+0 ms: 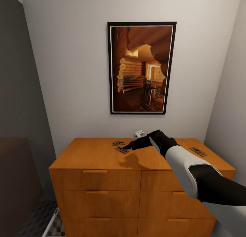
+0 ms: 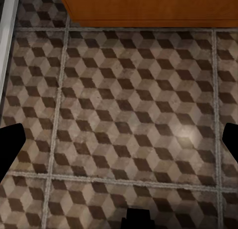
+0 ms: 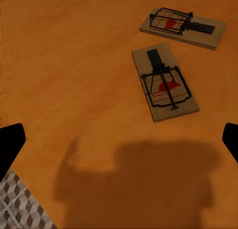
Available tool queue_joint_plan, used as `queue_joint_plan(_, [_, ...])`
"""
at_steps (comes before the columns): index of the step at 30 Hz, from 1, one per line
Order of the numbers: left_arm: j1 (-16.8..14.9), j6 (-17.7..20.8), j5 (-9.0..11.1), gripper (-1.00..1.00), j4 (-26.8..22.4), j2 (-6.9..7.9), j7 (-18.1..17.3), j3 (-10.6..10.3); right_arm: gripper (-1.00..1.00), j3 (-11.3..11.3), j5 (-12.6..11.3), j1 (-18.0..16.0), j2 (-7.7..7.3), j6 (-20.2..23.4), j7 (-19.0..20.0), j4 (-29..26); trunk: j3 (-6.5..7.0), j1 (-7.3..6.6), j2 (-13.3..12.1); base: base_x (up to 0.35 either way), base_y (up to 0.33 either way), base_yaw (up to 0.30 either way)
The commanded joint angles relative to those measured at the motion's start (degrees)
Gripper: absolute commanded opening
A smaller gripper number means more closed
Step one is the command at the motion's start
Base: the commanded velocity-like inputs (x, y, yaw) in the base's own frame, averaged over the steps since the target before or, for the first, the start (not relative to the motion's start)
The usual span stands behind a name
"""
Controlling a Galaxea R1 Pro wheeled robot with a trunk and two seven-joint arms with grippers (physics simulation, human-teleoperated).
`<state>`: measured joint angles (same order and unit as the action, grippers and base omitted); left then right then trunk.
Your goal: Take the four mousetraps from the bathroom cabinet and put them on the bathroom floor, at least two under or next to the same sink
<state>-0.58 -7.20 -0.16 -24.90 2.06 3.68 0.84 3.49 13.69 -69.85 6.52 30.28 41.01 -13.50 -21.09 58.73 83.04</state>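
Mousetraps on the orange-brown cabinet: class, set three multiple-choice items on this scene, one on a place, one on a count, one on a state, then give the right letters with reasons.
1. Where do the mousetraps lie?
A. On the cabinet top
B. In an open drawer
C. On the tiled floor

2. How many mousetraps show in the right wrist view?
A. One
B. Two
C. Four

3. What state is the right tool in?
A. Shut on a mousetrap
B. Open, holding nothing
C. Shut on a drawer handle

Answers:
1 A: in the head view, the mousetraps rest flat on the cabinet, whose drawers are all closed.
2 B: the nearer trap and the farther trap lie apart on the wood.
3 B: the right tool has its fingertips spread at the picture's edges, with bare wood between them.
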Motion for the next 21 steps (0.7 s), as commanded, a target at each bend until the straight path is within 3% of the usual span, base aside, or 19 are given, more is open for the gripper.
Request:
queue_joint_plan(1, [-0.03, -0.18, -0.02, 1.00, 0.03, -0.01, 0.10, 0.04, 1.00, 0.29, 0.13, -0.02, -0.04, 0.23, 0.35, -0.12, -0.07, 0.00, 0.04, 0.000, 0.000, 0.000])
queue_joint_plan(18, [-0.03, -0.18, -0.03, 1.00, 0.11, -0.04, 0.10, 0.04, 1.00, 0.32, 0.63, 0.84, -0.28, -1.25, 0.96, -0.07, -0.07, 0.00, 0.04, 0.000, 0.000, 0.000])
queue_joint_plan(19, [-0.03, -0.18, -0.02, 1.00, 0.11, -0.04, 0.10, 0.04, 1.00, 0.31, 1.62, 1.17, -0.30, -1.26, 0.97, 0.06, -0.07, 0.00, 0.04, 0.000, 0.000, 0.000])
queue_joint_plan(21, [-0.03, -0.18, -0.02, 1.00, 0.12, -0.04, 0.10, 0.04, 1.00, 0.29, 7.49, 1.55, -0.31, -1.27, 0.99, 0.79, -0.07, 0.00, 0.04, 0.000, 0.000, 0.000])
